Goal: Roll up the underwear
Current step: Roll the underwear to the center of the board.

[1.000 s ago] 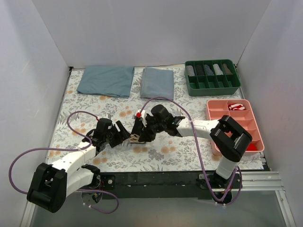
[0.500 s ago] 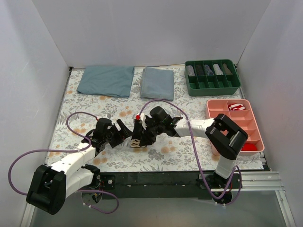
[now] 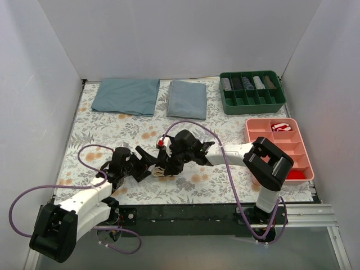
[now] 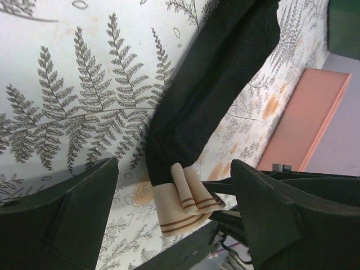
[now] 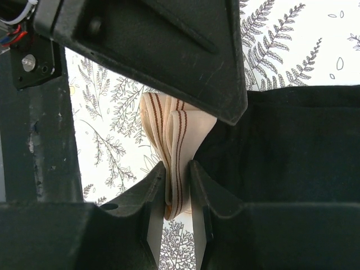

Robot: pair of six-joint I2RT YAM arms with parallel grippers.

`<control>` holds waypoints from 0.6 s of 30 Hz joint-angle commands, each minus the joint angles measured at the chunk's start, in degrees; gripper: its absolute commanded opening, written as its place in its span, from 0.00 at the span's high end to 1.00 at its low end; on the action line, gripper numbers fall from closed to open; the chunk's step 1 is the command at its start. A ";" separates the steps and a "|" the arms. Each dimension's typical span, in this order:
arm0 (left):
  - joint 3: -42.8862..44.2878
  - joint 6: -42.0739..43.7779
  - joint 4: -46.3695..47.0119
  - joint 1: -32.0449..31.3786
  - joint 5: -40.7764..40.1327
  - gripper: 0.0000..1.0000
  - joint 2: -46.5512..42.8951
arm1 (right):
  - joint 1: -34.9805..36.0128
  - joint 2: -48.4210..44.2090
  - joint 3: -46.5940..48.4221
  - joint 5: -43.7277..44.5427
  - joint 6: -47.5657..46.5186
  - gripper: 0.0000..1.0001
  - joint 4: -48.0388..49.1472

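Two grippers are facing each other low over the fern-print tablecloth. The left gripper is hanging spread wide, grasping nothing. The right gripper is pinching the beige striped waistband of the black fabric boxer briefs, which are lying between them folded into a long strip. Rolling is seemingly only beginning, and most of the strip is lying flat.

The underwear is soft black fabric, gathered into a long narrow band that runs slantwise across the tabletop. At one end its beige waistband, lined with thin brown stripes, is folded over itself in several layers. My right fingers pinch those layers edge-on, and the black cloth spreads away beside them. Seen from my left wrist, the folded waistband end sits between my spread left fingers, apart from both. From above, only a small pale patch of it shows.
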 commanded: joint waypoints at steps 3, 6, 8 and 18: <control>-2.09 -6.09 5.03 -0.04 3.90 0.20 1.34 | 1.90 -0.48 -0.66 4.87 -1.12 0.69 1.90; -2.00 -6.71 6.00 -0.04 4.43 0.22 2.14 | 2.43 -0.57 -0.93 5.93 -1.29 0.69 1.99; -2.44 -7.06 6.45 -0.04 4.52 0.28 2.14 | 2.61 -0.66 -0.93 6.81 -1.56 0.69 1.99; -3.41 -6.36 7.51 -0.12 4.43 0.57 2.84 | 3.58 -1.71 -1.63 9.01 -2.52 0.67 2.25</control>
